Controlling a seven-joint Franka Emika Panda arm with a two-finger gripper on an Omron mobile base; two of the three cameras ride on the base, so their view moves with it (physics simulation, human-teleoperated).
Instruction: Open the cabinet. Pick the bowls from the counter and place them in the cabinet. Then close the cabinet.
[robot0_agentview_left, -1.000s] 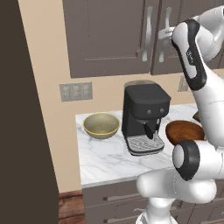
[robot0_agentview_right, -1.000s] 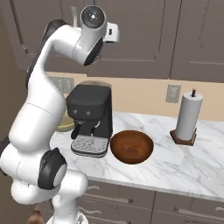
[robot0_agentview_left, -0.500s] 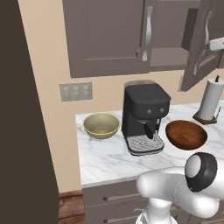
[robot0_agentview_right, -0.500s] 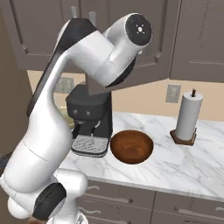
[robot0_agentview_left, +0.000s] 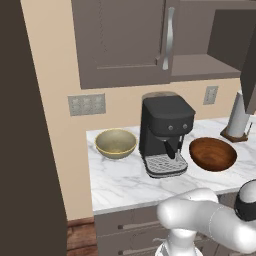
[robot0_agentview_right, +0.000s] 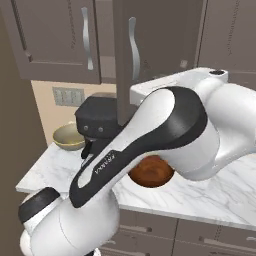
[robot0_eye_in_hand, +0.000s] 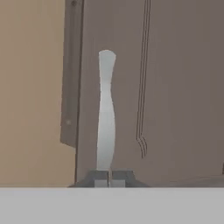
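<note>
Hand view first: the gripper (robot0_eye_in_hand: 109, 178) sits at the bottom centre with its two dark tips pressed together, clenched with nothing between them. Just past the tips is a long curved silver handle (robot0_eye_in_hand: 106, 111) running up the middle of the frame, mounted on a dark panelled cabinet door (robot0_eye_in_hand: 175, 87). Beige wall fills the left side. Can't really tell if the tips are touching the handle's lower end or just sitting in front of it.

Left base view, working from near to far: the white arm (robot0_agentview_left: 210, 225) curls across the lower right. Behind it is the marble counter (robot0_agentview_left: 120, 185). On it, the olive-yellow bowl (robot0_agentview_left: 116, 143) is left of centre, then the black coffee machine (robot0_agentview_left: 165, 135) in the middle, then the brown wood-like bowl (robot0_agentview_left: 212, 154) to its right. A paper towel holder (robot0_agentview_left: 238, 120) stands at the right edge. Up top, the cabinet (robot0_agentview_left: 125, 45) has its left door shut, and its right door (robot0_agentview_left: 235, 40) is swung open in the upper right, so the shelf (robot0_agentview_left: 200, 67) inside is visible.

Right base view is mostly the arm, with the brown bowl peeking out under it at centre.
</note>
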